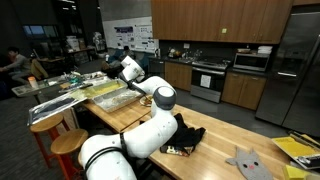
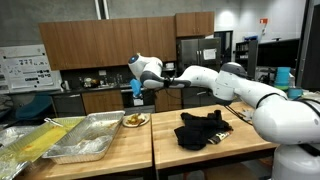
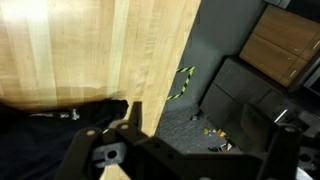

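Observation:
My gripper (image 2: pixel 137 89) hangs in the air above the wooden table (image 2: pixel 170 150), near its edge; it also shows in an exterior view (image 1: pixel 117 63). In the wrist view its dark fingers (image 3: pixel 210 128) stand apart with nothing between them, only the floor beyond the table edge. A crumpled black cloth (image 2: pixel 205 128) lies on the table to one side of a small plate of food. It also shows in an exterior view (image 1: pixel 186 136) and at the lower left of the wrist view (image 3: pixel 50 135).
Metal trays (image 2: pixel 90 138) holding yellow and pale material sit beside the plate and show again in an exterior view (image 1: pixel 95 92). A grey cloth shape (image 1: pixel 246 160) and yellow items (image 1: pixel 296 150) lie at the table's end. Round stools (image 1: pixel 55 125) stand alongside. Kitchen cabinets and appliances are behind.

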Robot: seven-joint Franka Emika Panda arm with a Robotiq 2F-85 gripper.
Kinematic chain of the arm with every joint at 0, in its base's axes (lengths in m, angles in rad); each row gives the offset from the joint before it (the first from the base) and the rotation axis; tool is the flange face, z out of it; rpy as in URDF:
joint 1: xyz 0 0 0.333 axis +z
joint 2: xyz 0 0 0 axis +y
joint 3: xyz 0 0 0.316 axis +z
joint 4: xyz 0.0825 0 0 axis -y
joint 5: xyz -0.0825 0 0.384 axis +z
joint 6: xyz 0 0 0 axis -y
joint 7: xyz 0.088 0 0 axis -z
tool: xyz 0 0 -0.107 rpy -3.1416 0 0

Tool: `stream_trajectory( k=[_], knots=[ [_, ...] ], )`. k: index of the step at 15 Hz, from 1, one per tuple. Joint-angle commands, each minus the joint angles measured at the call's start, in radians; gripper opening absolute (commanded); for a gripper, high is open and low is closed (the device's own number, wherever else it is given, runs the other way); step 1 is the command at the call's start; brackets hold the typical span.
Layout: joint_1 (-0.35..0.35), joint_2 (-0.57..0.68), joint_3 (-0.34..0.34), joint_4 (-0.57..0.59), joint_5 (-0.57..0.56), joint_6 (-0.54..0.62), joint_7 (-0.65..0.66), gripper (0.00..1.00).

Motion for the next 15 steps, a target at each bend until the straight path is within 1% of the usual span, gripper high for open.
stream_trajectory(
  k=[1,2,3,10,15],
  knots=[
    [0.042,-0.103,-0.101,0.127,0.139,0.020,0.019,1.00],
    [0.073,-0.022,-0.037,0.135,0.054,-0.043,-0.014,1.00],
    [0.082,-0.037,-0.053,0.157,0.068,-0.046,-0.011,1.00],
    [0.148,-0.059,-0.037,0.263,0.067,-0.119,-0.006,1.00],
    [0.164,-0.085,-0.030,0.309,0.032,-0.115,0.002,1.00]
  ],
)
